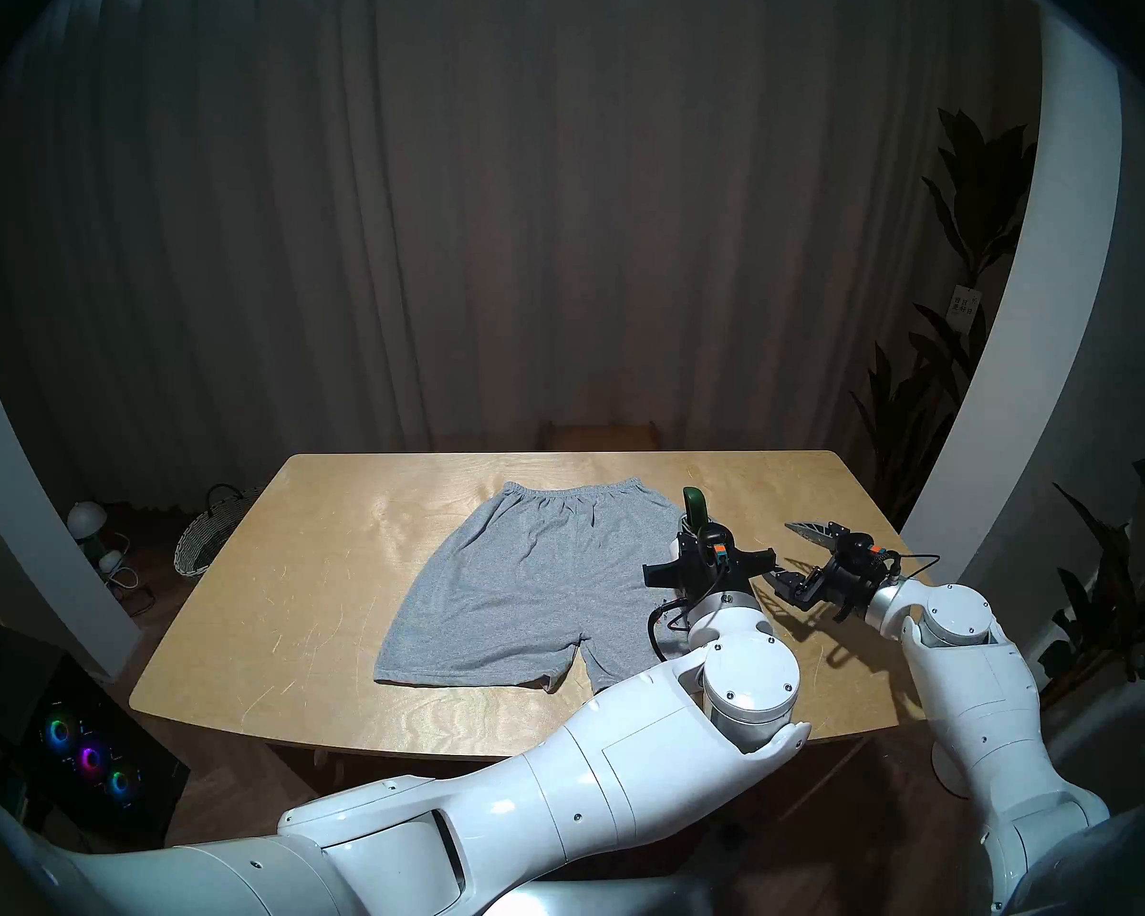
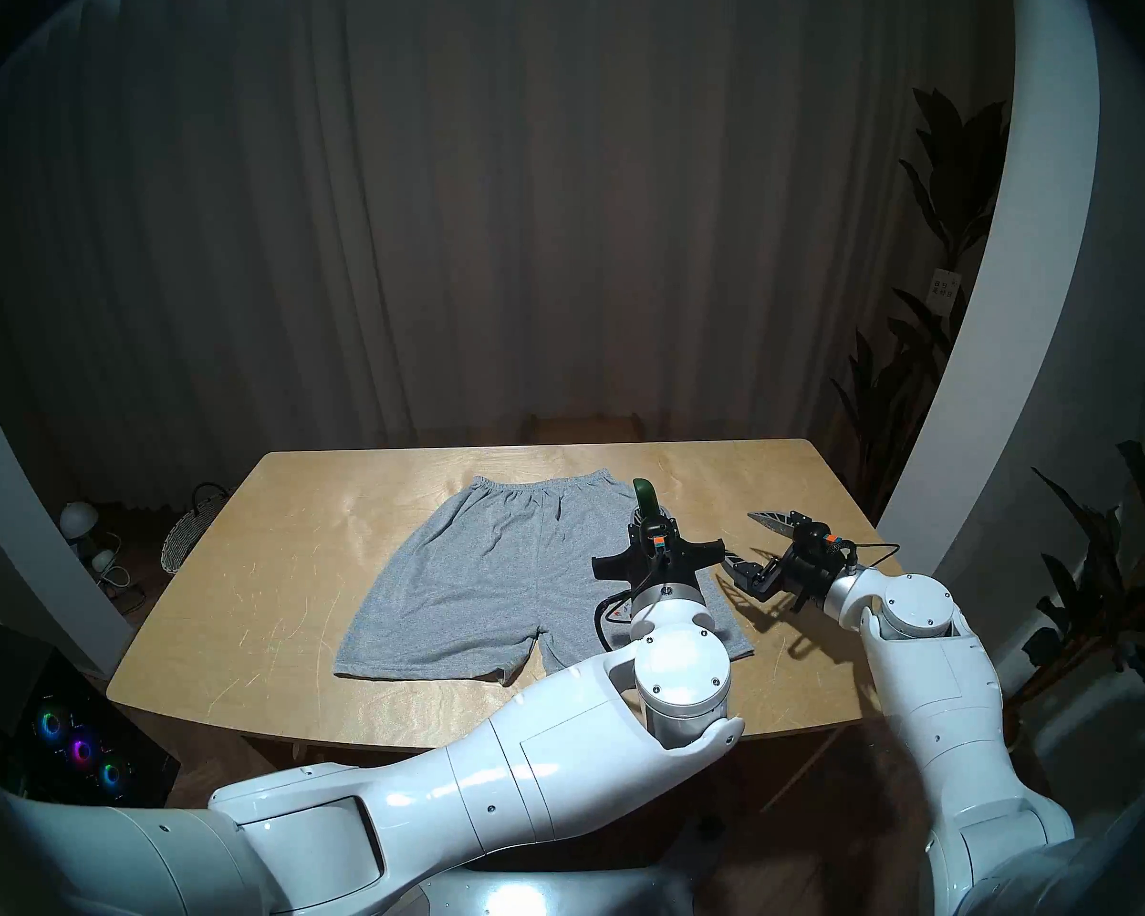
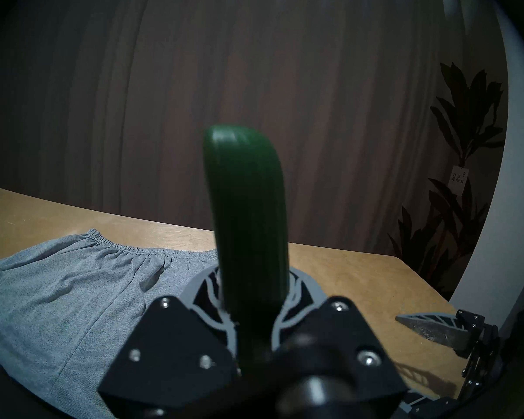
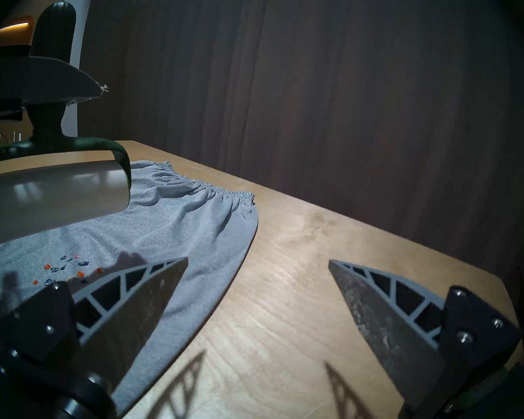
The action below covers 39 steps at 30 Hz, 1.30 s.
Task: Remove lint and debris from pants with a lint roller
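Observation:
Grey shorts, the pants (image 1: pixel 530 584) (image 2: pixel 490 584) (image 3: pixel 58 288) (image 4: pixel 194 228), lie flat on the wooden table, waistband at the far side. My left gripper (image 1: pixel 697 531) (image 2: pixel 652 525) (image 3: pixel 248 288) is shut on the dark green handle of the lint roller (image 1: pixel 694 506) (image 2: pixel 646 498) (image 3: pixel 248 222), held upright over the shorts' right side. Its white roll (image 4: pixel 55 197) sits low over the cloth; whether it touches I cannot tell. Red and dark specks of lint and debris (image 4: pixel 67 268) lie on the cloth just in front of the roll. My right gripper (image 1: pixel 781 554) (image 2: pixel 738 539) (image 4: pixel 257 261) stands open and empty over bare table right of the shorts.
The table (image 1: pixel 292 597) has bare wood left of the shorts and along its front edge. A woven basket (image 1: pixel 206 538) and a small lamp stand on the floor at left. A lit computer case (image 1: pixel 87 756) is near left, and tall plants (image 1: pixel 953 366) stand at right.

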Motion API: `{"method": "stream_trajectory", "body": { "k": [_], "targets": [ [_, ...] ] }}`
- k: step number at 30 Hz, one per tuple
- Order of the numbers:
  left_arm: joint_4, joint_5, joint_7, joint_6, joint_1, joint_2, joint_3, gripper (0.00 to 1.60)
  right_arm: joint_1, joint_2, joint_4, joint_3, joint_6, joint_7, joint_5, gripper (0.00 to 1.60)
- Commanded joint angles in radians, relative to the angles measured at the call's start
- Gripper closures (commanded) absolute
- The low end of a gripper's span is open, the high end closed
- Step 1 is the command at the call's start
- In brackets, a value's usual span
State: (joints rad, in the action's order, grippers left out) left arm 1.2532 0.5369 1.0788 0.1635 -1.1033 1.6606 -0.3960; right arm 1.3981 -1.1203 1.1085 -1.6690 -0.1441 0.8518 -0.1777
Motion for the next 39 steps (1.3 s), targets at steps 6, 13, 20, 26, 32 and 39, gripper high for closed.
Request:
{"method": "stream_trajectory", "body": {
  "k": [6, 13, 20, 26, 32, 39],
  "targets": [
    [0.05, 0.011, -0.059, -0.014, 0.013, -0.031, 0.02, 1.6, 0.061, -0.012, 0.118, 0.019, 0.117, -0.088, 0.047, 0.0],
    [0.016, 0.014, -0.073, -0.016, 0.026, -0.014, 0.03, 1.6, 0.057, -0.014, 0.092, 0.032, 0.07, -0.11, 0.077, 0.0],
    [-0.056, -0.009, -0.072, 0.005, 0.056, 0.035, 0.035, 1.6, 0.06, -0.012, 0.071, 0.04, 0.028, -0.115, 0.1, 0.0],
    [-0.128, 0.0, -0.075, 0.009, 0.073, 0.078, 0.028, 1.6, 0.062, -0.006, 0.062, 0.043, 0.003, -0.115, 0.119, 0.0],
    [-0.154, 0.01, -0.085, 0.017, 0.075, 0.097, 0.021, 1.6, 0.064, -0.001, 0.054, 0.044, -0.023, -0.117, 0.131, 0.0],
    [-0.177, 0.061, -0.064, 0.043, 0.093, 0.124, 0.046, 1.6, 0.064, -0.003, 0.036, 0.048, -0.069, -0.132, 0.153, 0.0]
  ]
}}
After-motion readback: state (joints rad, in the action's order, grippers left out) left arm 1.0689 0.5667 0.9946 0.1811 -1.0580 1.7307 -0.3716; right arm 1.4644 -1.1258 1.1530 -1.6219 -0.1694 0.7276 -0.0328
